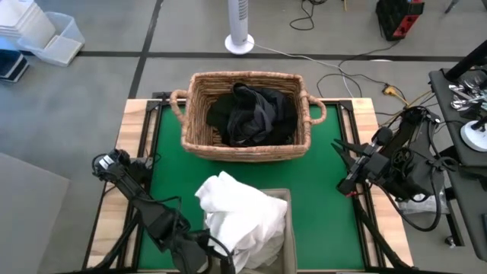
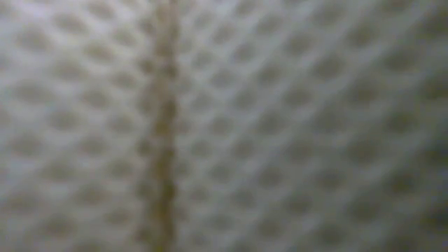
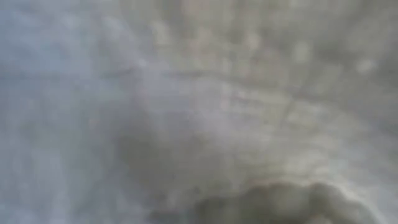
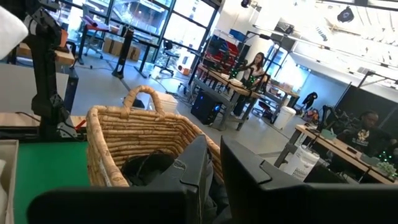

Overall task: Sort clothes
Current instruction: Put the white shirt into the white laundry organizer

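A white garment (image 1: pixel 243 217) hangs from my left gripper at the table's near middle, above a pale bin (image 1: pixel 283 196). Its mesh weave fills the low view (image 2: pixel 280 126), and it also fills the left wrist view (image 3: pixel 186 112). Dark clothes (image 1: pixel 251 114) lie inside a wicker basket (image 1: pixel 199 137) at the far middle; the basket also shows in the right wrist view (image 4: pixel 124 137). My left gripper (image 1: pixel 209 242) is buried in the near left side of the white garment, with its fingers hidden. My right gripper (image 1: pixel 340 144) hovers shut at the table's right edge, pointing toward the basket, fingers together (image 4: pixel 214 180).
The green mat (image 1: pixel 167 152) is bare on both sides of the basket and left of the white garment. Wooden table borders (image 1: pixel 125 152) run along both sides. Cables and equipment (image 1: pixel 456 99) crowd the right side beyond the table. People sit at desks (image 4: pixel 255 68) far back in the room.
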{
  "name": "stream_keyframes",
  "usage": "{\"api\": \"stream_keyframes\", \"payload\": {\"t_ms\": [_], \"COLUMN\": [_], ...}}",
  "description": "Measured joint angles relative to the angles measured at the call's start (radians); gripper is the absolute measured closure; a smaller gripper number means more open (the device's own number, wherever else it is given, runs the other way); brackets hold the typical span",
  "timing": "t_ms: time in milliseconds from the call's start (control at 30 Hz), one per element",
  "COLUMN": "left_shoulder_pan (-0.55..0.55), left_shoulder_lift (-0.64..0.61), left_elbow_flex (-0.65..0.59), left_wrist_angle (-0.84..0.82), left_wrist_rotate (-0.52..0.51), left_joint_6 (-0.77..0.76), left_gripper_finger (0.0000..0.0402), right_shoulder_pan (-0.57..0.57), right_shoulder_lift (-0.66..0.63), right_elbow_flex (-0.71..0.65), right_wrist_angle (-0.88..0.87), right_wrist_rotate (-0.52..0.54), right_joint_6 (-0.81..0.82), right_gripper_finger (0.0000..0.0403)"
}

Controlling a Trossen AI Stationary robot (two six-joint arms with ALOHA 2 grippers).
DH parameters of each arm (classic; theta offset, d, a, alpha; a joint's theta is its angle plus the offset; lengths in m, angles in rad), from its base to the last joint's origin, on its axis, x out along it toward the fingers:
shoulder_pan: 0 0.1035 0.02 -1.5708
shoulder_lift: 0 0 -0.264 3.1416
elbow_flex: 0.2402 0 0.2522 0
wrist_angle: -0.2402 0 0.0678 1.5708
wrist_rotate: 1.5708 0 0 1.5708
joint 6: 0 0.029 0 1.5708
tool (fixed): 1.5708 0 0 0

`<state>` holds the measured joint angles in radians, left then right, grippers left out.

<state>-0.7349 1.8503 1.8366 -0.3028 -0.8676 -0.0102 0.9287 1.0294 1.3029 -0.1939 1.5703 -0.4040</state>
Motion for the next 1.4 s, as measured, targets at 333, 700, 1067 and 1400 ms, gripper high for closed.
{"api": "stream_keyframes", "payload": {"t_ms": [333, 700, 1067, 1400], "left_shoulder_pan": [0.014, 0.047, 0.066, 0.066], "left_shoulder_lift": [-0.005, -0.005, -0.003, -0.004], "left_elbow_flex": [0.0, -0.027, -0.065, -0.106], "left_wrist_angle": [-0.123, -0.07, -0.061, -0.125], "left_wrist_rotate": [0.255, 0.337, 0.336, 0.338], "left_joint_6": [-0.056, 0.035, 0.057, 0.023], "left_gripper_finger": [0.0392, 0.0392, 0.0392, 0.0392], "right_shoulder_pan": [0.0, 0.0, 0.0, 0.0], "right_shoulder_lift": [0.0, 0.0, 0.0, 0.0], "right_elbow_flex": [0.0, 0.0, 0.0, 0.0], "right_wrist_angle": [-0.013, -0.017, -0.126, -0.144], "right_wrist_rotate": [0.0, 0.0, 0.0, 0.0], "right_joint_6": [0.013, 0.024, 0.125, 0.147], "right_gripper_finger": [0.0364, 0.0364, 0.0364, 0.0364]}}
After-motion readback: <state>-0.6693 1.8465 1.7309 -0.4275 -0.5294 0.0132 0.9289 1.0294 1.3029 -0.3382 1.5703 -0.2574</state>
